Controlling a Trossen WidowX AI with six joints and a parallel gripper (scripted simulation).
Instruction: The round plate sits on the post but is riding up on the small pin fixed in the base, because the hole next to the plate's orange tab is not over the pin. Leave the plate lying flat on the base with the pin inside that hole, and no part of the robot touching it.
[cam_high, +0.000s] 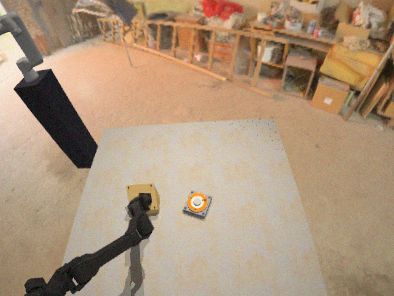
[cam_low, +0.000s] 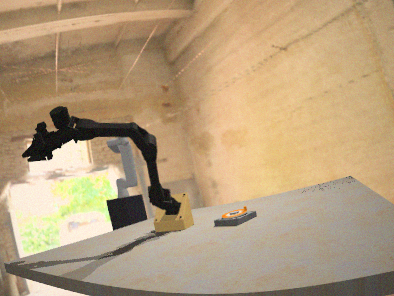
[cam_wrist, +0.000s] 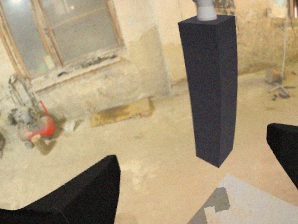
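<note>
The counter (cam_high: 240, 150) carried everything near its middle. The arm (cam_low: 125, 132) rose from its tan mount (cam_high: 144, 196), toward the counter's left edge, and reached back past the near edge, high up, likely because no approach had begun. Its end effector (cam_low: 36, 150) hung released and gripped nothing, well apart from the work. The grey base (cam_high: 197, 210) lay right of the mount. On it the round plate (cam_high: 198, 201) sat slightly tilted, seemingly propped on the pin, its orange tab (cam_low: 244, 208) raised.

Plate (cam_high: 197, 201) on base (cam_high: 189, 209) — beside arm mount (cam_high: 134, 191).
</note>
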